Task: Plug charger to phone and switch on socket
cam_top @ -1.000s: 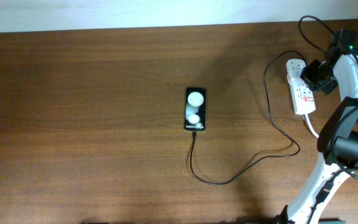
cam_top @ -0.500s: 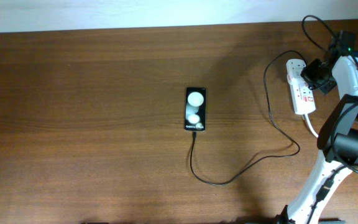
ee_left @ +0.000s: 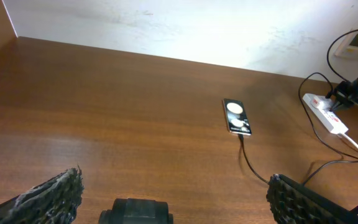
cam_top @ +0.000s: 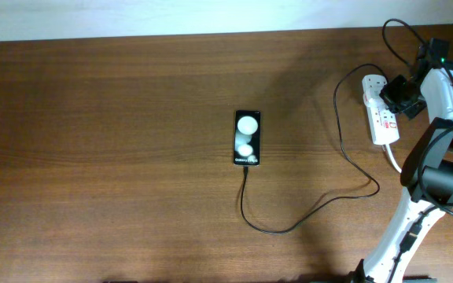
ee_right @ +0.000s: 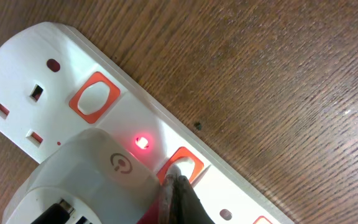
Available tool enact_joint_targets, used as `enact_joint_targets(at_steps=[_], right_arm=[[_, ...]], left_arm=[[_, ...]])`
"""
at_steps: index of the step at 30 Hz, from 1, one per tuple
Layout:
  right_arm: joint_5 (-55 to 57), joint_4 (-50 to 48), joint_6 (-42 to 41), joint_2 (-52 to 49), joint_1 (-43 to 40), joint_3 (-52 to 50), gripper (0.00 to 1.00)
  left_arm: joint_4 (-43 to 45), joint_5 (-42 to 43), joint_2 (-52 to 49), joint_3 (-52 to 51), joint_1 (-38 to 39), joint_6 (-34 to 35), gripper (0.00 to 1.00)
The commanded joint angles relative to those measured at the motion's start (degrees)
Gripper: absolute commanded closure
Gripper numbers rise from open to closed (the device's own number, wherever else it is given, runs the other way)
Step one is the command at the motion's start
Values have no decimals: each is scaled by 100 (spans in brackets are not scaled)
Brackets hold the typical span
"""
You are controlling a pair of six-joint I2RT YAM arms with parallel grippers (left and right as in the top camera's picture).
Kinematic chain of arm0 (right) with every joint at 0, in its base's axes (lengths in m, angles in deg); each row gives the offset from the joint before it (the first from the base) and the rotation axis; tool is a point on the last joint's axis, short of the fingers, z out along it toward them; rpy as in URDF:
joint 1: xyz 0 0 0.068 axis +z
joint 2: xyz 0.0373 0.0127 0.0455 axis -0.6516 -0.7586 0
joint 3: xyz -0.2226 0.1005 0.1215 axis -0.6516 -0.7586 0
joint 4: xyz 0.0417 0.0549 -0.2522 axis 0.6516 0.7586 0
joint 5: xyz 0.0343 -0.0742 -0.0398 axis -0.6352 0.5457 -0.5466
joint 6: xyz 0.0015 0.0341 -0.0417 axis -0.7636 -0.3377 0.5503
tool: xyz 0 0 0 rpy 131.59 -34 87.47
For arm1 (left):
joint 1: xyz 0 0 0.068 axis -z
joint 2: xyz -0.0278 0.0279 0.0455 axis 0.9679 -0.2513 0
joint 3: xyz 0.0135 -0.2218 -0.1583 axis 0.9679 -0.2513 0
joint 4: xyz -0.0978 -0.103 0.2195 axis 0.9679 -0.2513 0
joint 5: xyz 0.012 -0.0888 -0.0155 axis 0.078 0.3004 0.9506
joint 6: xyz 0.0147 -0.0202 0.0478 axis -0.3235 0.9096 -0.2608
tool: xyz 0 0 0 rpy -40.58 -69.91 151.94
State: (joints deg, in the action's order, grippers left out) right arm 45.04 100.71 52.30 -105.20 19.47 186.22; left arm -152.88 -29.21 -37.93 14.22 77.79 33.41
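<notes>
The socket (ee_right: pixel 17 68) switch (ee_right: pixel 188 163) is pressed by the tightly closed right gripper (ee_right: pixel 176 186) — lamp (ee_right: pixel 142 142) lit — so withdrawal is judged next.

Two white circles show on the phone (cam_top: pixel 247 137); nearer than it, my left fingers (ee_left: pixel 48 194) blur.

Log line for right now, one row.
phone: cable at bottom edge | power strip: red light lit | right fingers: shut, tip on red switch | left fingers: open, empty

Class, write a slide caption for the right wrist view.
Closed right fingers touch a red switch on the white plastic power strip, a small red light glowing nearby.
</notes>
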Motion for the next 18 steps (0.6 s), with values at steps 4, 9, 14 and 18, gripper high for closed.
enact_joint_targets(at_steps=[4,9,14,18], right_arm=[[92,619,17,-37,151,-219,96],[157,846,17,1582,-142,-219,96],[109,734,15,3995,-133,-219,96],[-614,-4,13,5949,-133,-219,96]], left_arm=[[2,-42,68,17,22,-90,1],[2,-42,68,17,22,-90,1],[2,-42,68,17,22,-90,1],[2,-42,68,17,13,-90,1]])
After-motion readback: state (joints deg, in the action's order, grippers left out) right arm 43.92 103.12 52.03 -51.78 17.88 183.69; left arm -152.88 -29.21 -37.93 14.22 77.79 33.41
